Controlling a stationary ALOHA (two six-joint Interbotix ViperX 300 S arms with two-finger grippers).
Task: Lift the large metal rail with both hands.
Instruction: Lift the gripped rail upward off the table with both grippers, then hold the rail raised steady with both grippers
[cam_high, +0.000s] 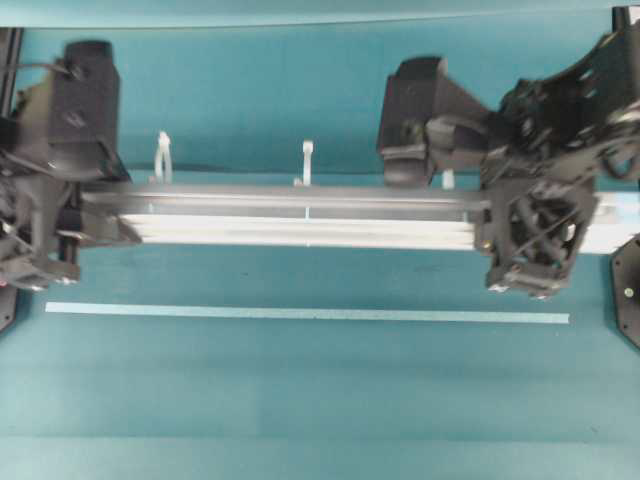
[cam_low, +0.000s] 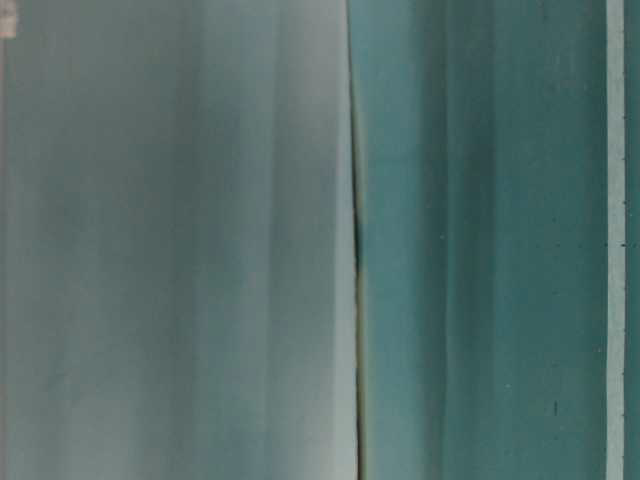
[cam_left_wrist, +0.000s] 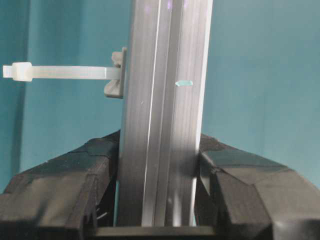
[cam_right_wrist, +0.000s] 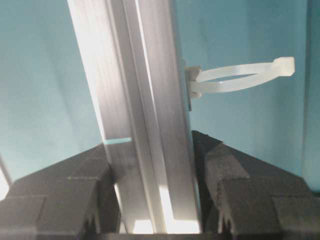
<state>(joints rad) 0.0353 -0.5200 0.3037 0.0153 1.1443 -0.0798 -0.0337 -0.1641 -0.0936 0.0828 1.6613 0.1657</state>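
The rail (cam_high: 290, 215) hangs level above the teal table (cam_high: 300, 390), toward its far edge, zip ties (cam_high: 163, 155) pointing away. The left gripper (cam_left_wrist: 157, 200) clamps one end, the right gripper (cam_right_wrist: 155, 200) the other. A pale tape strip (cam_high: 306, 314) lies nearer, parallel.

Silver rail (cam_high: 290, 215) with lengthwise grooves across the frame's middle, white zip ties (cam_high: 162, 155) above it; black claws (cam_left_wrist: 157, 200) (cam_right_wrist: 155, 200); teal table (cam_high: 300, 390); pale tape strip (cam_high: 305, 314) below.
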